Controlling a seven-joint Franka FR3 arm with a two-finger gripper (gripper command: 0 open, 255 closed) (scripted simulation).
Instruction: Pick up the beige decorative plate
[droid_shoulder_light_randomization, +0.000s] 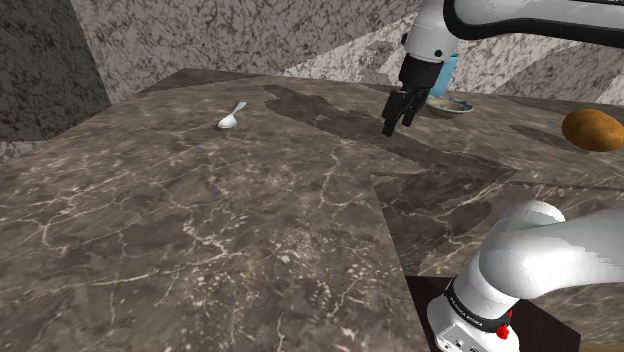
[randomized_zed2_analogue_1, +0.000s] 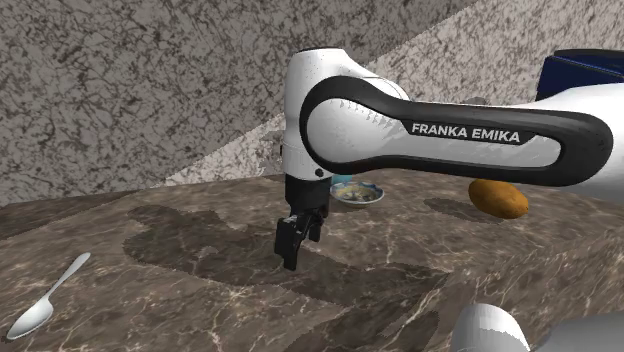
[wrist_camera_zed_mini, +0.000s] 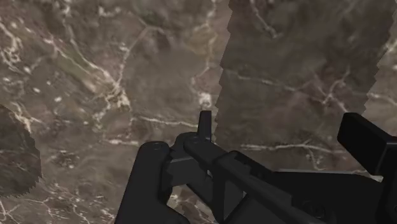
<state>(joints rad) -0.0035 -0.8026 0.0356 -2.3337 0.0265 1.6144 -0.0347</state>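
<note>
We see brown marble w/ white veins on the counter (droid_shoulder_light_randomization: 200, 230), grey speckled walls (droid_shoulder_light_randomization: 250, 35), beige plate (randomized_zed2_analogue_1: 358, 193) w/ bluish markings, silver-white spoon (droid_shoulder_light_randomization: 232, 118), orange-brown lump (droid_shoulder_light_randomization: 592, 130), white arm (randomized_zed2_analogue_1: 330, 80) w/ dark band & white lettering, all-black gripper (droid_shoulder_light_randomization: 398, 122)

The arm (randomized_zed2_analogue_1: 330, 100) has rounded white shells with dark bands at the joints, a black panel (randomized_zed2_analogue_1: 560, 150) carrying the white letters FRANKA EMIKA (randomized_zed2_analogue_1: 465, 133), a small red spot (droid_shoulder_light_randomization: 503, 333) near its base, and an all-black gripper (randomized_zed2_analogue_1: 291, 262).
</note>
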